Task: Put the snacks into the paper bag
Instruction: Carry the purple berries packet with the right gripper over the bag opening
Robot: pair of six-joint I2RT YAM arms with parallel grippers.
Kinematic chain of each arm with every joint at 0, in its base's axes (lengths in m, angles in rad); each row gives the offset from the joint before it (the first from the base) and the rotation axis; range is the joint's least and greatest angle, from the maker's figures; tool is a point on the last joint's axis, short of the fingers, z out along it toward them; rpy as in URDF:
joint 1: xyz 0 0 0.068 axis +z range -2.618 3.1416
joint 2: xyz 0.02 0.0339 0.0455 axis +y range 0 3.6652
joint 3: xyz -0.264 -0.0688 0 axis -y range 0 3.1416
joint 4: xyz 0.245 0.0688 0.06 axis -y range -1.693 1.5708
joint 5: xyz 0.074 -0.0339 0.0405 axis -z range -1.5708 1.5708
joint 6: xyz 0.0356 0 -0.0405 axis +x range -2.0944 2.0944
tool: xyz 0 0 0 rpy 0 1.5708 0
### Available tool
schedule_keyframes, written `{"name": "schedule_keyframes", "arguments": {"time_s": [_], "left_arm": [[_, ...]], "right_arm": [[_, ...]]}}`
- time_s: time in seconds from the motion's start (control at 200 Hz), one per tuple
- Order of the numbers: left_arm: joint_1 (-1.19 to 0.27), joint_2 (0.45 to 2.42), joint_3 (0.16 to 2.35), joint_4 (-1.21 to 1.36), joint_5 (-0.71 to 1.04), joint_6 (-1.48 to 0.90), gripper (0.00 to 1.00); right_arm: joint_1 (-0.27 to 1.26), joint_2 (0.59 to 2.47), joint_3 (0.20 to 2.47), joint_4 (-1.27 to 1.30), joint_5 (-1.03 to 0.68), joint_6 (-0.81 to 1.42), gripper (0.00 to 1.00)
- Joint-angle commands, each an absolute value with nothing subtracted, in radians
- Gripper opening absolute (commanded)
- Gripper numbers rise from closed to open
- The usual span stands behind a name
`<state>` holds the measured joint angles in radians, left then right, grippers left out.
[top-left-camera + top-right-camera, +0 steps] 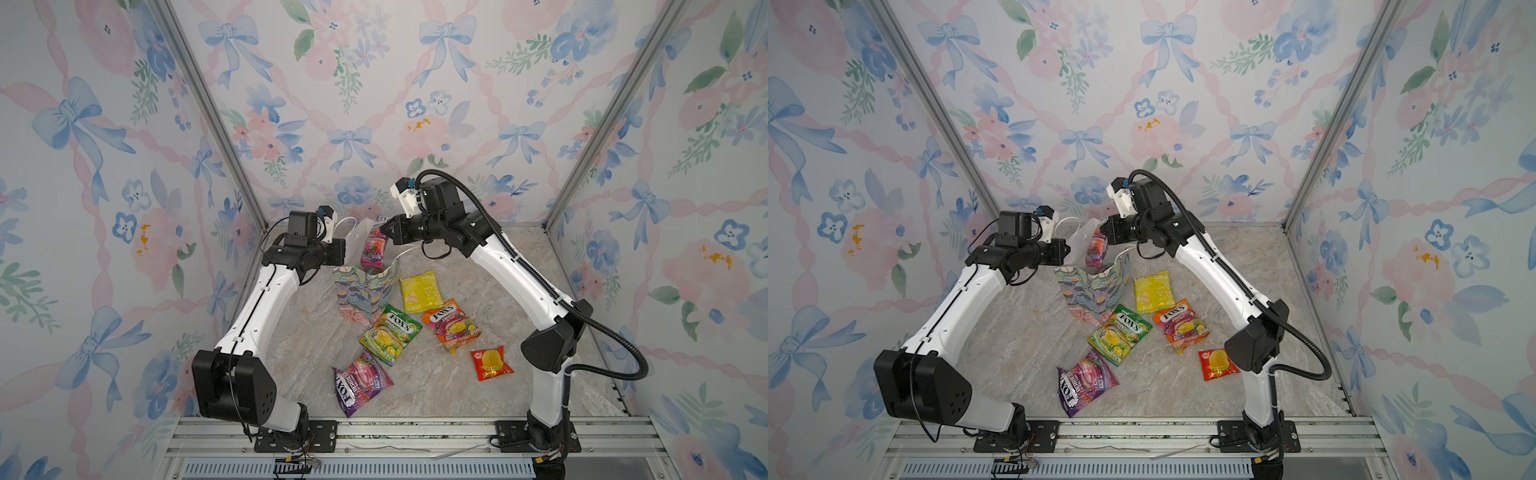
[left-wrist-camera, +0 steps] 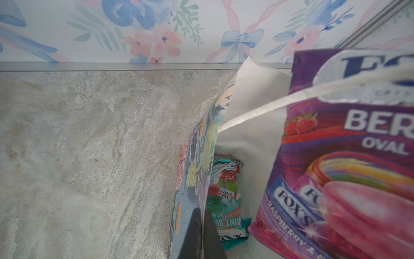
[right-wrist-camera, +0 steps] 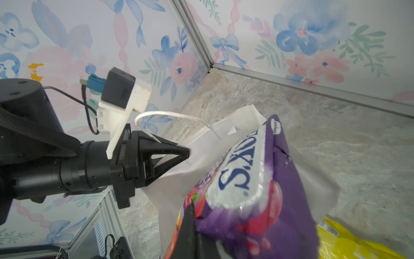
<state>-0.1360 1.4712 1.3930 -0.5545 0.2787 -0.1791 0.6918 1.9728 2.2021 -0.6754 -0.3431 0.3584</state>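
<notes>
The floral paper bag (image 1: 360, 293) (image 1: 1090, 291) stands open at the back of the table. My left gripper (image 1: 347, 249) (image 2: 202, 210) is shut on its left side wall. My right gripper (image 1: 388, 228) (image 3: 192, 205) is shut on a purple FOX'S packet (image 1: 372, 249) (image 3: 257, 201), which hangs over the bag's mouth with its lower end inside. A teal mint packet (image 2: 226, 197) lies at the bottom of the bag. On the table lie several loose snacks: yellow (image 1: 420, 291), green-yellow (image 1: 388, 334), orange (image 1: 451, 330), red-yellow (image 1: 491, 363) and another purple one (image 1: 361, 382).
Flowered walls close in the marble table (image 1: 478, 266) on three sides. A metal rail (image 1: 415, 432) with both arm bases runs along the front. A white cord handle (image 2: 268, 105) crosses in front of the held packet.
</notes>
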Motion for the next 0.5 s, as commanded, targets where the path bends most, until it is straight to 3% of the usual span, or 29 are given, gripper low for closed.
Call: {"name": "schedule_keyframes", "arguments": {"time_s": [0.0,0.49], "left_arm": [[-0.133,1.461,1.376,-0.577,0.287,-0.164,0.00],[-0.132,1.462,1.376,-0.577,0.290,-0.164,0.00]], "right_arm": [[0.712,1.893,2.182,-0.590,-0.363,0.365,0.00],[0.734,1.985,2.200,-0.543,-0.393,0.415,0.00]]}}
